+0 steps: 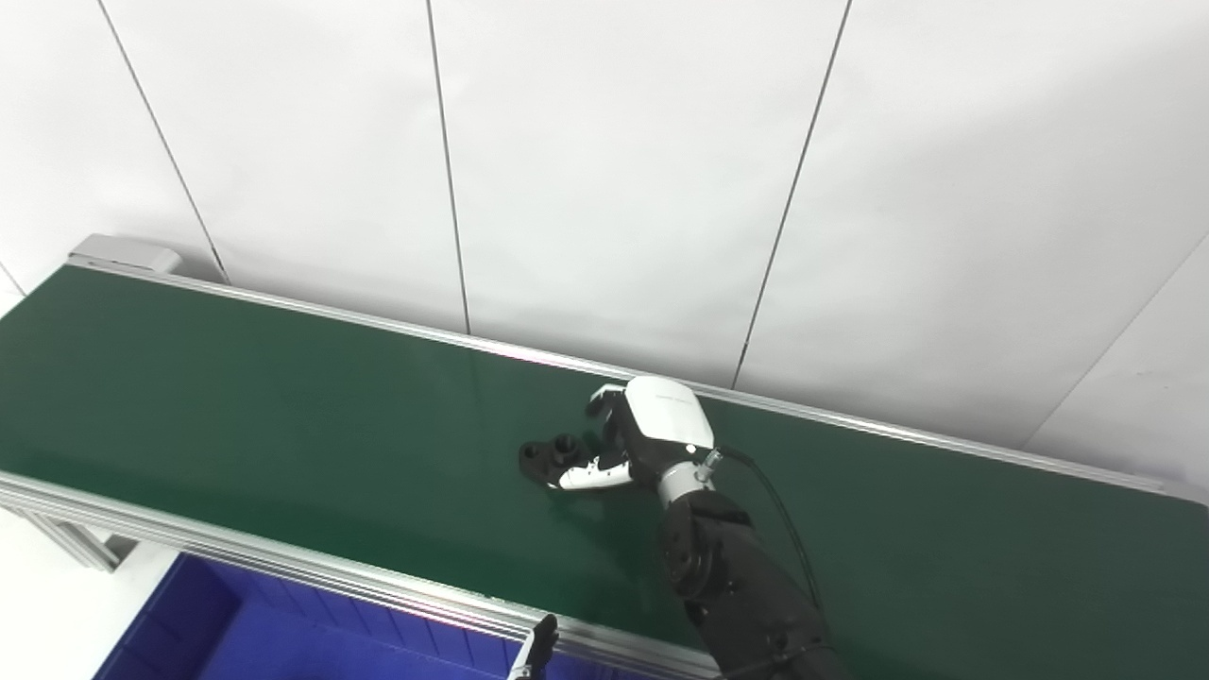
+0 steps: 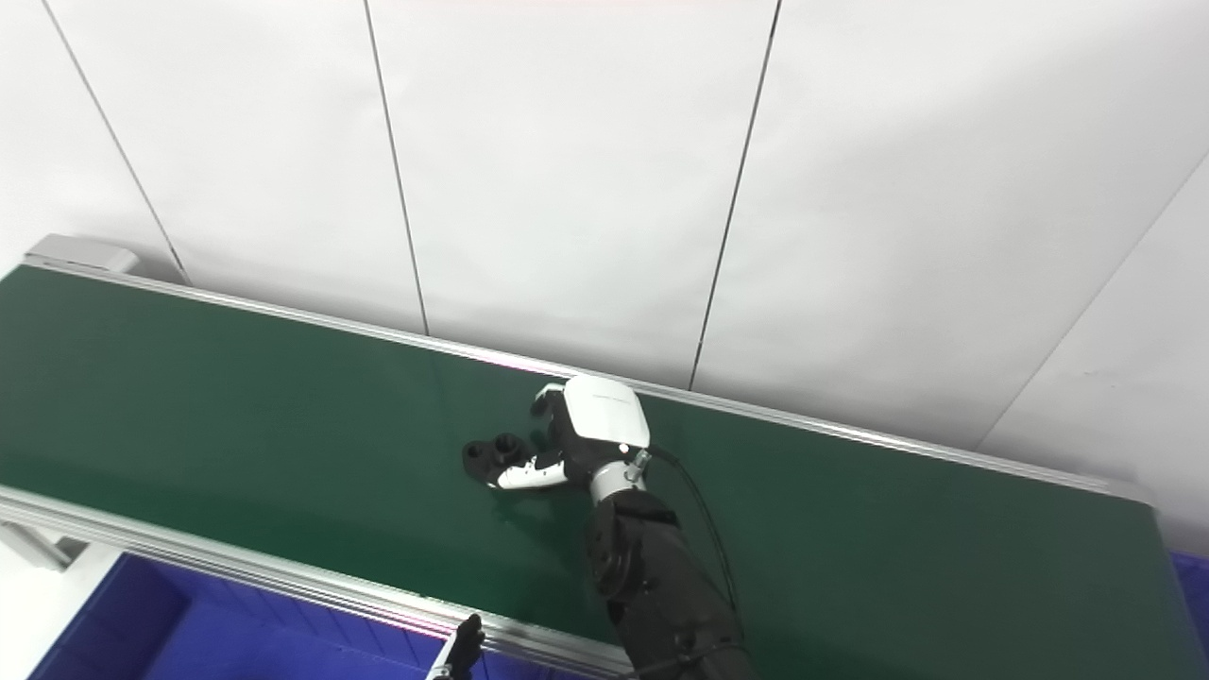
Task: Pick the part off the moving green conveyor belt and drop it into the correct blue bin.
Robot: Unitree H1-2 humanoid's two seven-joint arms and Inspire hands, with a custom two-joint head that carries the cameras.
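A small black part (image 1: 546,458) with round holes lies on the green conveyor belt (image 1: 283,416), near its middle. My right hand (image 1: 631,436) reaches over the belt from the bottom right, palm down. Its white thumb (image 1: 593,475) lies along the near side of the part and its curled fingers (image 1: 604,404) are still clear of the part, up and to its right, so the part is not yet grasped. The part also shows in the right eye view (image 2: 489,457). Only a dark fingertip of my left hand (image 1: 535,654) shows at the bottom edge, below the belt's rail.
A blue bin (image 1: 236,633) sits below the belt's near aluminium rail (image 1: 312,567) at the bottom left. Another blue edge (image 2: 1192,586) shows at the far right. White wall panels stand behind the belt.
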